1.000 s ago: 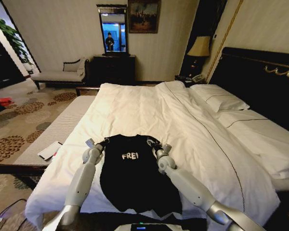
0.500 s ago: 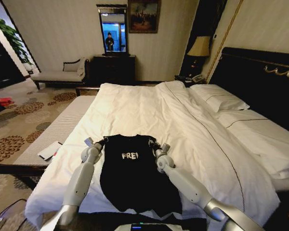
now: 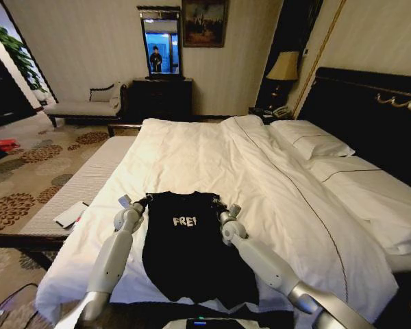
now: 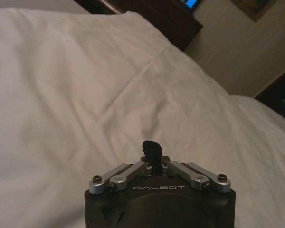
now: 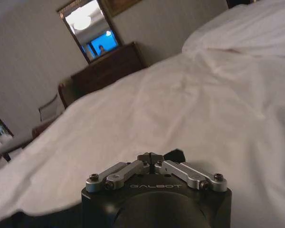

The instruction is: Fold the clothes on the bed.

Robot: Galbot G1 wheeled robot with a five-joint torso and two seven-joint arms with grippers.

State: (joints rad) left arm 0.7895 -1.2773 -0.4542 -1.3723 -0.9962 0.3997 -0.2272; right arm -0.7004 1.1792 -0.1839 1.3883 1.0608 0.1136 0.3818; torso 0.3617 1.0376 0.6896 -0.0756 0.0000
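Note:
The clothes are one black T-shirt [image 3: 192, 253] with white lettering, spread flat near the foot edge of the bed [image 3: 212, 151] with its collar pointing away from me. My left gripper [image 3: 142, 201] is shut at the shirt's left shoulder corner. In the left wrist view a small black tab of fabric [image 4: 151, 148] sticks up from the left gripper [image 4: 151, 160]. At the right shoulder corner my right gripper [image 3: 220, 207] is shut too. A dark bit of cloth [image 5: 175, 154] shows beside the right gripper [image 5: 149, 156] in its wrist view.
White duvet stretches wide beyond the shirt. Pillows [image 3: 312, 140] and the dark headboard [image 3: 370, 110] lie to the right. A flat white object [image 3: 72, 214] rests on a low striped pad left of the bed. A dresser [image 3: 161, 96] stands at the far wall.
Both grippers have shifted slightly left at the shirt's shoulders. The shirt's body and lettering stay where they were.

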